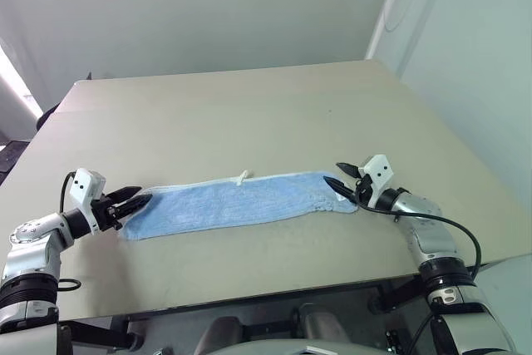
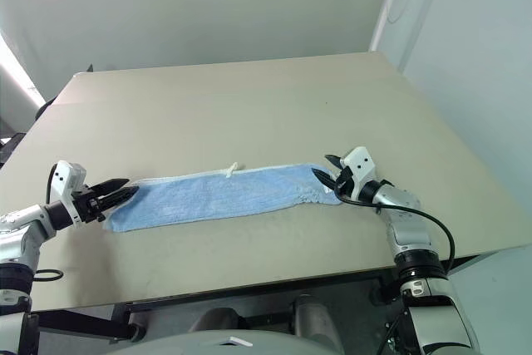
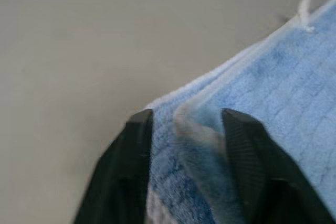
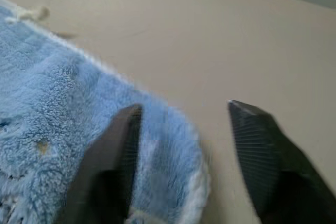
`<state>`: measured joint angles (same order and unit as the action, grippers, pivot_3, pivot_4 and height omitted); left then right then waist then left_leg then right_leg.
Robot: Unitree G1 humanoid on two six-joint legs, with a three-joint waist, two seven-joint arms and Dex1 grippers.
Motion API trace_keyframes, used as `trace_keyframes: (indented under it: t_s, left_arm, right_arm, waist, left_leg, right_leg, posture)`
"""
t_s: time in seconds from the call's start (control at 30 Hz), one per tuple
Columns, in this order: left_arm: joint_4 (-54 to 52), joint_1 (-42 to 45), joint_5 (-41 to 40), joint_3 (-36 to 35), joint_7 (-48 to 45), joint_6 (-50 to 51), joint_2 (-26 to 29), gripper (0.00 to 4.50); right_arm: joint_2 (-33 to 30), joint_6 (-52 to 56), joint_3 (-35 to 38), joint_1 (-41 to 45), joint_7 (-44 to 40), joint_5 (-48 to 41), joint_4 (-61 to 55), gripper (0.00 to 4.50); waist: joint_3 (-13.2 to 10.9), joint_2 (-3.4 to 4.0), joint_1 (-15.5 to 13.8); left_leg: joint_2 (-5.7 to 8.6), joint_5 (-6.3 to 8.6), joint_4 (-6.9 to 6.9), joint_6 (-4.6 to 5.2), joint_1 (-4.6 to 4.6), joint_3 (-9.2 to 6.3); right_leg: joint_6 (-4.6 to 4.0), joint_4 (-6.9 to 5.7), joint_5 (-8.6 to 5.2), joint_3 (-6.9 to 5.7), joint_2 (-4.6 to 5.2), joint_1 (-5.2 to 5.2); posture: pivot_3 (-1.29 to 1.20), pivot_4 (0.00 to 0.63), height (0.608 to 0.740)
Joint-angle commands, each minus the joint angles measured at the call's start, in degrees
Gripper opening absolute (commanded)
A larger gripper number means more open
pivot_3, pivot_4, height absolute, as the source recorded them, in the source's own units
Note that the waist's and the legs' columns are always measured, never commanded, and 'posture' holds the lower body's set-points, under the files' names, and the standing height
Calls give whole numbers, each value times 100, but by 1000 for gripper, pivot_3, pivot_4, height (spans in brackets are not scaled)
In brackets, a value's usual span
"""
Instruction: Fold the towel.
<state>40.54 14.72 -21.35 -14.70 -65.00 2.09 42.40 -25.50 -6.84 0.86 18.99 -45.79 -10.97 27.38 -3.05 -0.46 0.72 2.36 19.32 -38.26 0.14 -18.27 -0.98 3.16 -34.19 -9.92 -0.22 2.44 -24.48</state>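
Light blue terry towel [image 1: 237, 203]: soft, light, limp, likely to sag and drape once lifted, not fragile. Nap rough enough for ribbed fingers to bite; slipping unlikely, though a thin pinch of one layer could pull free. Already doubled into a long narrow strip, lying flat on the counter [image 1: 249, 114], nearer its front edge than its back, stretched crosswise. White loop [image 1: 243, 176] sticking out of the towel's far long edge, about midway.

Best holds, by judgement: the two short ends, at the corners, catching both layers together so the strip stays even when carried over.

Left claw [image 1: 140, 198] at the towel's left end, fingers parted, a raised fold of the end corner standing between them in the left wrist view; nothing clamped yet. Right claw [image 1: 339, 177] at the towel's right end, fingers parted wide, one finger [image 4: 113, 150] over the cloth, the other over bare counter just past the stitched edge; holding nothing.

Room: beyond the towel's far edge, a broad stretch of bare counter, free for swinging one end across. Before the towel's near edge, a narrower strip of counter, then the drop. Past each short end, bare counter taken up by the arms themselves.
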Motion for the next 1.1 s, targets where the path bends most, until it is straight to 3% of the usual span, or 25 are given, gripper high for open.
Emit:
trace_keyframes:
  t_s: [0.03, 0.1, 0.2, 0.33, 0.43, 0.57, 0.63, 0.83, 1.1]
  left_arm:
    - [214, 389, -49, -364, 516, -244, -7, 2872]
    - [275, 452, -70, -428, 548, -334, 35, 2872]
    - [300, 477, -69, -570, 667, -499, 87, 2872]
    - [-70, 364, -317, -811, 597, -271, 160, 2872]
    - [-994, -18, -736, -935, 336, 336, 151, 2872]
    - [-2383, -596, -1191, -936, 191, 1107, 115, 2872]
    - [-2859, -718, -1294, -881, 233, 1324, 57, 2872]
    - [-3534, -751, -1299, -563, 320, 1653, -135, 2872]
    - [-3730, -819, -1175, -131, 305, 1659, -386, 2872]
  right_arm:
    - [87, -160, 210, 184, 122, -118, -22, 3972]
    - [102, -45, 335, 280, 243, -205, 25, 4447]
    - [146, 709, 796, 536, 653, -681, -57, 4447]
    - [-113, 2950, 1443, 771, 1074, -1619, -513, 4447]
    - [-504, 4705, 1686, 897, 1267, -2075, -625, 4447]
    - [-1415, 7245, 1448, 1173, 173, -2786, -226, 4447]
    - [-1684, 7647, 1358, 1107, -458, -3001, -171, 4447]
    - [-1987, 8278, 1101, 682, -1087, -3162, -398, 4447]
    - [-1318, 8491, 897, 594, -746, -3050, -285, 4447]
  waist:
    - [3, -5, -5]
    - [5, -8, -4]
    - [5, -7, 11]
    - [5, -7, -6]
    - [6, -9, -22]
    - [3, -5, -20]
    - [4, -6, -14]
    - [5, -7, 3]
    - [20, -35, 53]
  left_leg:
    - [0, 0, 0, 0, -1, 0]
    - [0, 0, 0, 0, -1, -1]
    - [1, 0, 0, 0, -1, 0]
    - [1, 0, 1, 0, -7, -3]
    - [0, 1, 6, 0, -15, -7]
    - [1, 3, 6, 3, -21, -3]
    - [1, 3, 5, 5, -19, -3]
    - [-2, 3, 2, 6, -11, 3]
    - [-20, 3, 1, 6, -5, 33]
  right_leg:
    - [0, 0, 0, 0, 1, -1]
    - [0, 0, 1, 0, 1, -1]
    - [1, 0, 1, 0, 4, -1]
    - [-1, -1, 2, 2, 9, -9]
    - [-1, 1, 2, 0, 14, -16]
    - [-5, 8, -1, 0, 20, -19]
    - [-16, 10, -10, -2, 16, -18]
    - [15, 9, -24, -3, -8, 21]
    - [22, 7, -18, 20, -44, 20]
  posture:
    - [0, 0, 740]
    - [0, 0, 740]
    - [0, 0, 740]
    - [0, 0, 740]
    - [0, 0, 740]
    - [0, 0, 740]
    - [0, 0, 740]
    - [0, 0, 740]
    - [0, 0, 740]
